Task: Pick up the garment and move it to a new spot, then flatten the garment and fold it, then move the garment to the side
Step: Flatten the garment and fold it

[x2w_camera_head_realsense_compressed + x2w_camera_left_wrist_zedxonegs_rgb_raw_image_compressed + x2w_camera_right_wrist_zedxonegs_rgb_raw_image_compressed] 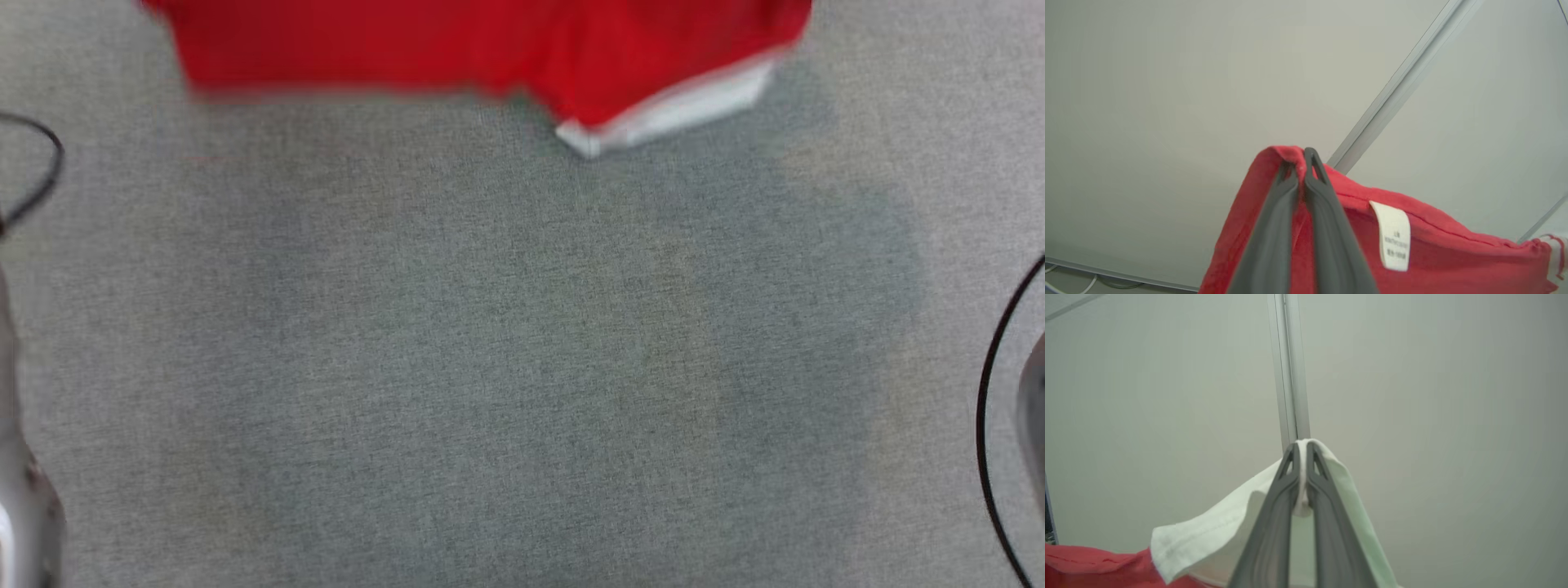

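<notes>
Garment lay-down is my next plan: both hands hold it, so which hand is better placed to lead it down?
Left, probably. The left hand is shut on the garment at its red edge beside the label, so it steers the bulk; the right hand pinches just the white trim.

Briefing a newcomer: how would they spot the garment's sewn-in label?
Find the red garment pinched in the left gripper. Beside the fingers, a small label hangs off its seam. It is white with tiny print; everything around is red.

We see a grey cloth-covered table [522, 367]. A red garment [457, 41] shows at the table's far side. We cannot tell whether they touch.
</notes>
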Motion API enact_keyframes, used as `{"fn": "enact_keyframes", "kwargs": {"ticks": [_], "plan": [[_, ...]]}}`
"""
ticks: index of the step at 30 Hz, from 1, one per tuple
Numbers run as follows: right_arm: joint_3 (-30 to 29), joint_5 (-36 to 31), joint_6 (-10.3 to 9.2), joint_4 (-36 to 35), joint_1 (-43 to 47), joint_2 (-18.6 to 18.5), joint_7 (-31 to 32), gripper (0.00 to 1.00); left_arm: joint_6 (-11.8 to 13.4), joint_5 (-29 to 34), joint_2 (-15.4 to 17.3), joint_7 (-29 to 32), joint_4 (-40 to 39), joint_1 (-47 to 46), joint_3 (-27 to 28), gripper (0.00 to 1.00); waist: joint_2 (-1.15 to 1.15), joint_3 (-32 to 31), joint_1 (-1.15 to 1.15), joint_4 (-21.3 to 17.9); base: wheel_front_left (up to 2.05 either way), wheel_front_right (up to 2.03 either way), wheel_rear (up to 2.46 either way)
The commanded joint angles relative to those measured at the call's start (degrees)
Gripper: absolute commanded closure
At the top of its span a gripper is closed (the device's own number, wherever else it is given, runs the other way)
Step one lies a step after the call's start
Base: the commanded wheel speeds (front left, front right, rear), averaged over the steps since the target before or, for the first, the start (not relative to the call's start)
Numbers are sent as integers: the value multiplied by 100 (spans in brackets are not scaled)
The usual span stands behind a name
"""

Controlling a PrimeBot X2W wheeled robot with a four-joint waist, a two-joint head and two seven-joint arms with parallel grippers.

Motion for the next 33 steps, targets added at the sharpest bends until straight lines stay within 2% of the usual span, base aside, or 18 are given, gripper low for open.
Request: {"fn": "enact_keyframes", "kwargs": {"ticks": [1,6,9,12,16,17,23,27,33], "plan": [[3,-23,3,164,-491,-2,-324,100,-60,144,64,-211,188,-433,19,100,0,141,-3,-53,0,0,0],[269,-98,2,664,-1358,-74,-1130,100,-319,522,178,-739,696,-1152,-61,100,0,165,-3,-124,0,0,0],[617,-179,2,860,-1163,-206,-1357,100,-600,645,218,-923,984,-1076,-217,100,0,195,-3,-192,0,0,0],[920,-130,3,1046,-746,-277,-1311,100,-767,710,175,-1116,1249,-687,-349,100,0,205,-3,-222,0,0,0],[1219,0,2,1255,-88,-423,-1184,100,-877,761,80,-1342,1583,-137,-523,100,0,152,-3,-218,0,0,0],[1385,27,2,1366,507,-525,-1149,100,-942,811,-7,-1495,1832,276,-664,100,0,74,-3,-189,0,0,0],[1556,265,3,1613,2395,-738,-1029,100,-1111,676,-296,-2044,2471,1533,-978,100,0,-322,-3,-43,0,0,0],[1486,238,2,1666,3432,-751,-931,100,-1130,701,-302,-2191,2758,2310,-1223,100,0,-688,-3,-1,0,0,0],[1119,76,2,1411,4702,-663,-362,100,-1145,604,-414,-2212,2840,3425,-1435,100,0,-1293,-3,108,0,0,0]]}}
